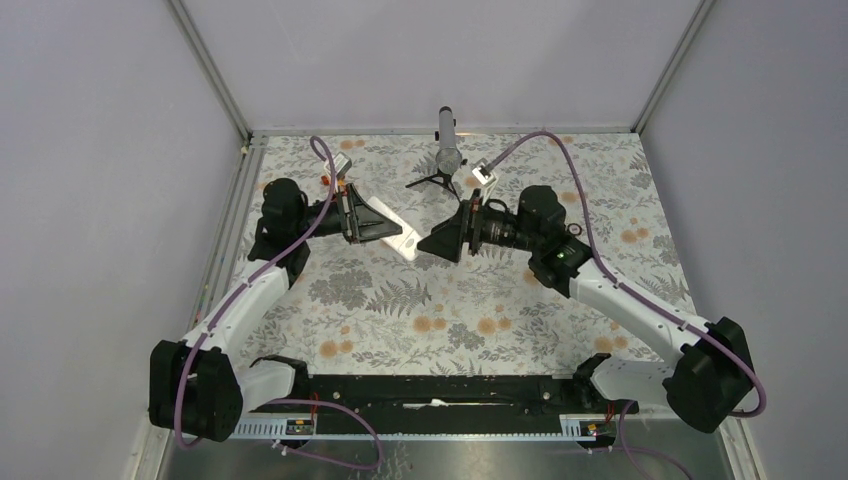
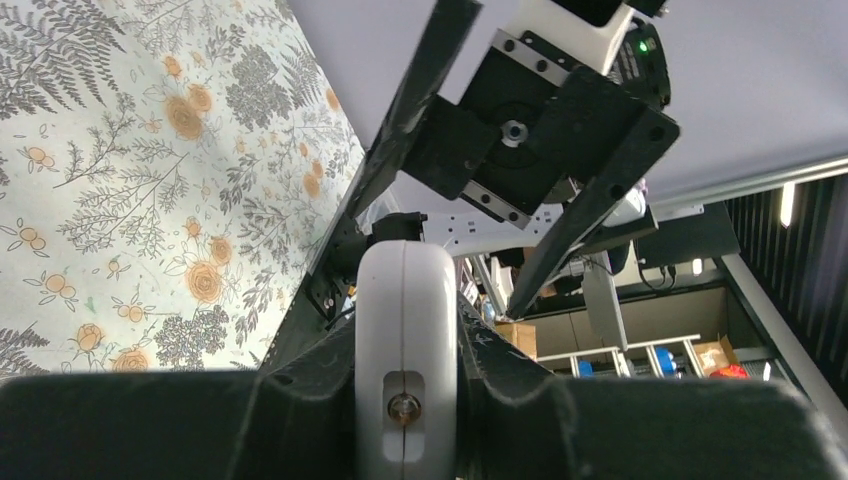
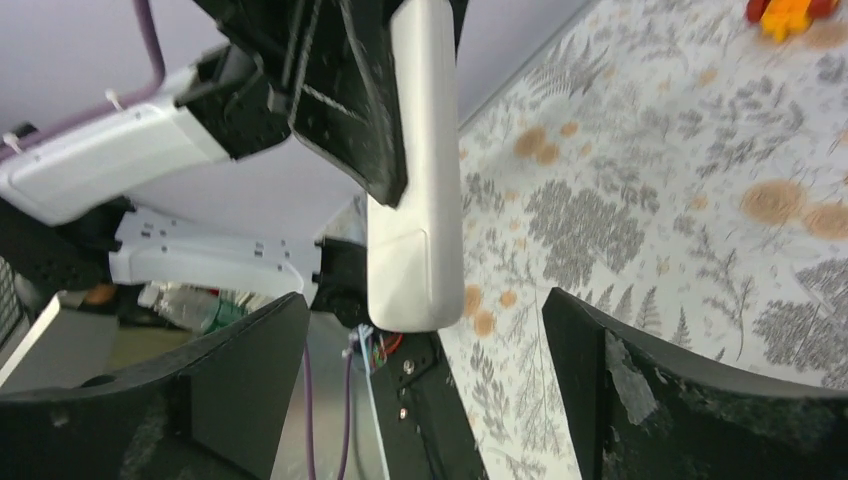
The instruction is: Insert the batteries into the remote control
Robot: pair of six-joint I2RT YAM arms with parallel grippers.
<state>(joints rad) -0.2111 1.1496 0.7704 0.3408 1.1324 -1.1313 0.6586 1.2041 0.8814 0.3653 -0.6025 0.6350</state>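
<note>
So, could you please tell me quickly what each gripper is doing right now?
Left gripper: shut on the remote control.
Right gripper: open, holding nothing; the remote's end sits between its spread jaws.

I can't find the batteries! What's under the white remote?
Only the flowery tablecloth shows; the remote control hangs above it in the left pincer. The patch straight beneath is hidden from above.
</note>
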